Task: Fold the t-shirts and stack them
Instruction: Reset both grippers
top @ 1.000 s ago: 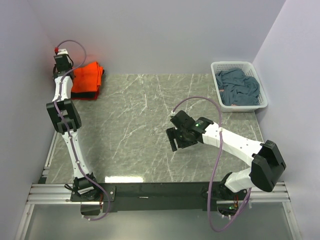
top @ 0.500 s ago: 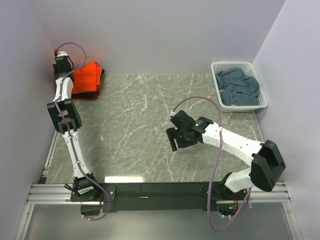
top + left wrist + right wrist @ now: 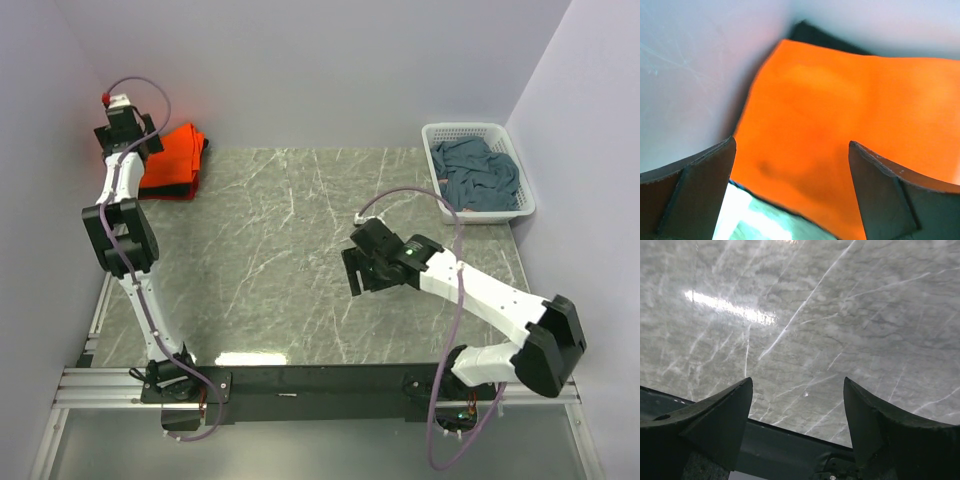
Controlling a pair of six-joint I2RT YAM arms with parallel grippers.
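The orange t-shirt (image 3: 176, 155) lies folded in the far left corner on top of the black t-shirt (image 3: 203, 160), of which only an edge shows. My left gripper (image 3: 125, 140) hangs over the stack's left edge by the wall. Seen from the left wrist, this gripper (image 3: 792, 142) is open just above the orange t-shirt (image 3: 840, 115), nothing between the fingers; the black t-shirt (image 3: 810, 32) peeks out behind. The blue-grey t-shirt (image 3: 478, 175) lies crumpled in the basket. My right gripper (image 3: 352, 272) is open over bare marble (image 3: 805, 315), and it (image 3: 798, 380) holds nothing.
A white lattice basket (image 3: 470, 128) stands at the far right corner. Walls close in the table (image 3: 260, 230) at the back and on both sides. The left arm stretches along the left wall.
My left gripper has opened, let go of the orange t-shirt and drawn back a little toward the left wall. The right arm has shifted slightly right.
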